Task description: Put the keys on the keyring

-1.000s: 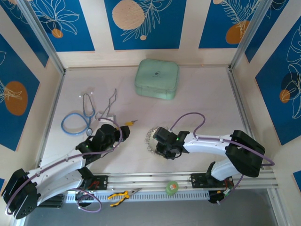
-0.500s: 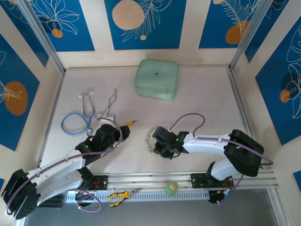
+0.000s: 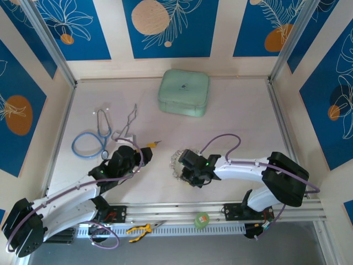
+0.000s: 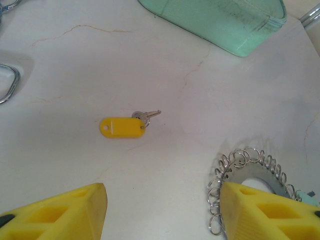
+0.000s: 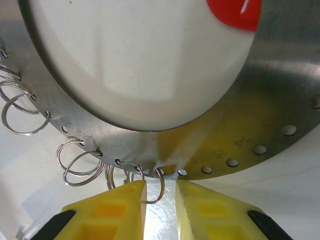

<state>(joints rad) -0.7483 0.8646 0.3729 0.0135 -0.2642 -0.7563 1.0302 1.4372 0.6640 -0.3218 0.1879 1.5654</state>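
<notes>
straddling one keyring (image 5: 280, 95) loop, right gripper (image 5: 160, 186) sits barely parted; red key (image 5: 235, 9) cropped.

The pale table (image 3: 242, 110) carries a mint case (image 3: 183, 92), stethoscope (image 3: 91, 141), yellow-tagged key (image 4: 122, 127), keyring (image 4: 272, 179) and perhaps wire tongs (image 3: 128, 124).

The keyring (image 5: 280, 95) is brushed silvery metal with shiny wire loops; the key (image 4: 125, 126) has a smooth yellow plastic tag; the desk (image 4: 75, 65) is matt.
</notes>
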